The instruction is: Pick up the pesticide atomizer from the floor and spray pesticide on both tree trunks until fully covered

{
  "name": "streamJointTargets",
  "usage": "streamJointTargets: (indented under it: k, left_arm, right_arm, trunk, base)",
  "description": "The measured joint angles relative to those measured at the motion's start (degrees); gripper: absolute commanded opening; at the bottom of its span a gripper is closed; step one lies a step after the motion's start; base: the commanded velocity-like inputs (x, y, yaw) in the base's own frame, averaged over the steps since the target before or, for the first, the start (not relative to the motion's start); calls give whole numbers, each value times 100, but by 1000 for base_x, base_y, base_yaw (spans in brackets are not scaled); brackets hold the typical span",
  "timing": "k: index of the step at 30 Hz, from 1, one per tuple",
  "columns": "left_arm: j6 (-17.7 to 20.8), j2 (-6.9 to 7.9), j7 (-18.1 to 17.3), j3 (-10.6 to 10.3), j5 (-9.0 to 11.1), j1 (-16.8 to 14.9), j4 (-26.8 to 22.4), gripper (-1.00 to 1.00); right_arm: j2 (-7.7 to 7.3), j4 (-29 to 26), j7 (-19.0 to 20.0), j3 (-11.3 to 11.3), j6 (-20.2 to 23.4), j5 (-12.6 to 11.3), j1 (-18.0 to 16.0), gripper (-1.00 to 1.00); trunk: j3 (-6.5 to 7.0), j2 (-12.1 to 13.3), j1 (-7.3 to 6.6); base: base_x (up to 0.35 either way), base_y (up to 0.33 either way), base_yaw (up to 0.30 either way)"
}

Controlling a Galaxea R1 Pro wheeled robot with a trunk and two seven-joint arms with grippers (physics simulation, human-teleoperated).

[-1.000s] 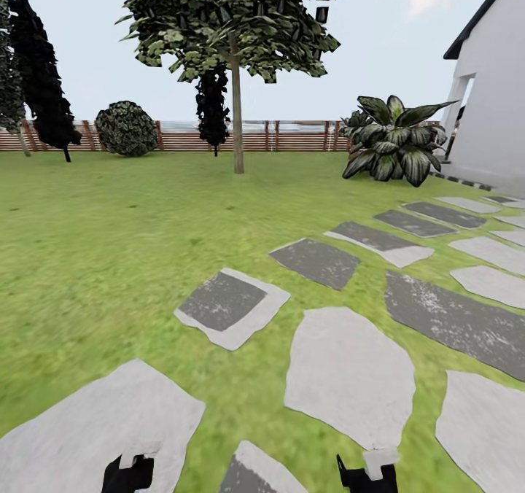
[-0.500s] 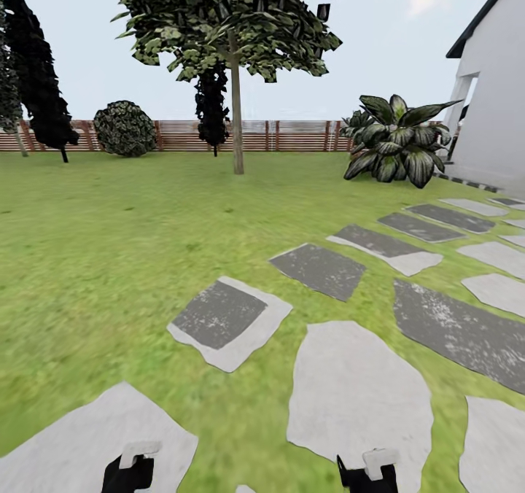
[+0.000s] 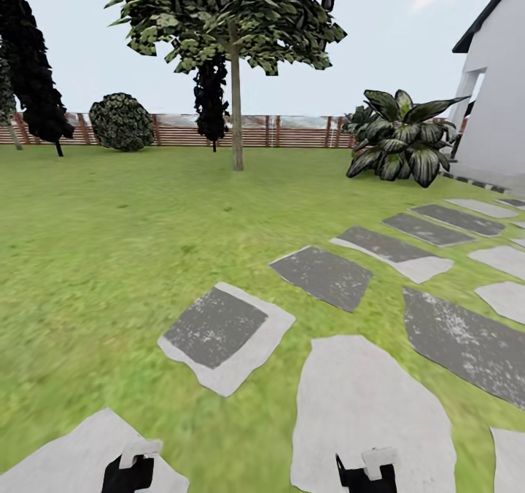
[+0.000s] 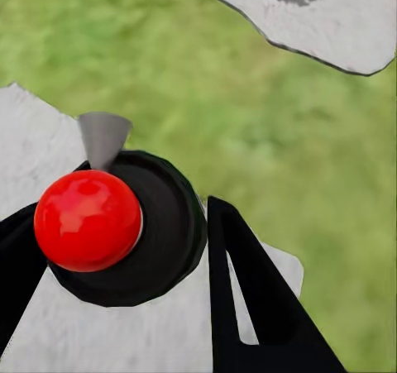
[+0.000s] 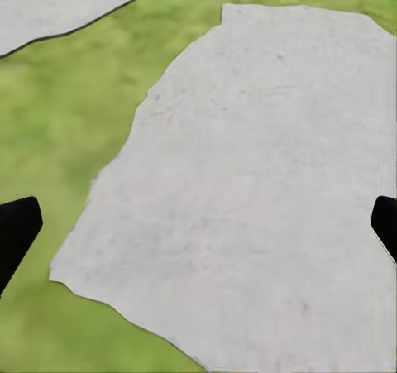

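Outdoors, in the garden, the wheeled robot faces a tall tree [image 3: 232, 19] at 12 o'clock across the lawn [image 3: 109, 223], its straight grey-brown trunk [image 3: 236, 114] standing upright before the slatted fence [image 3: 292, 132]. The left gripper [image 4: 124, 249] has its black fingers [image 4: 248, 298] closed either side of the pesticide atomizer [image 4: 128, 228], a dark round body with a red ball top [image 4: 87, 220] and a small grey cone nozzle [image 4: 105, 137]; seen from above, its long axis runs along the line of sight. The right gripper [image 5: 198, 232] hangs with jaws spread wide and nothing between them, above a pale stepping stone [image 5: 256, 191]. In the head view both wrists sit at the lower edge, left gripper [image 3: 128, 471] at 7 o'clock, right gripper [image 3: 366, 472] at 5 o'clock, over the paving stones [image 3: 219, 329].

The relation that matters is the one from nozzle to trunk: the tree lies well ahead and slightly left of centre, nearer the left arm's side, which already carries the sprayer. Judging by that gap, spraying looks premature; a drive forward seems due first. No white spray specks show, and the bark looks uncoated. A broad-leafed shrub [image 3: 401, 139] and a white house wall [image 3: 496, 114] stand at 2 o'clock.
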Motion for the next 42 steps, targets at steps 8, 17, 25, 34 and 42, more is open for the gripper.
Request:
streamJointTargets:
  k: [8, 17, 25, 34, 42]
  left_arm:
    - [0, 0, 0, 0, 0, 0, 0, -100]
    - [0, 0, 0, 0, 0, 0, 0, -100]
    - [0, 0, 0, 0, 0, 0, 0, -100]
    - [0, 6, 0, 8, 0, 0, 0, -100]
    - [0, 9, 0, 9, 0, 0, 0, -100]
  right_arm:
    - [1, 0, 0, 0, 0, 0, 0, 100]
    - [1, -26, 0, -13, 0, -14, 0, 100]
    - [-12, -27, -4, -27, 0, -12, 0, 100]
    - [-25, -10, -1, -18, 0, -8, 0, 100]
    - [-26, -9, -1, -18, 0, -8, 0, 100]
  trunk:
    - [0, 0, 0]
    - [0, 0, 0]
    - [0, 0, 0]
    - [0, 0, 0]
    - [0, 0, 0]
  base:
    - [335, 0, 0]
    - [335, 0, 0]
    - [335, 0, 0]
    - [335, 0, 0]
    - [335, 0, 0]
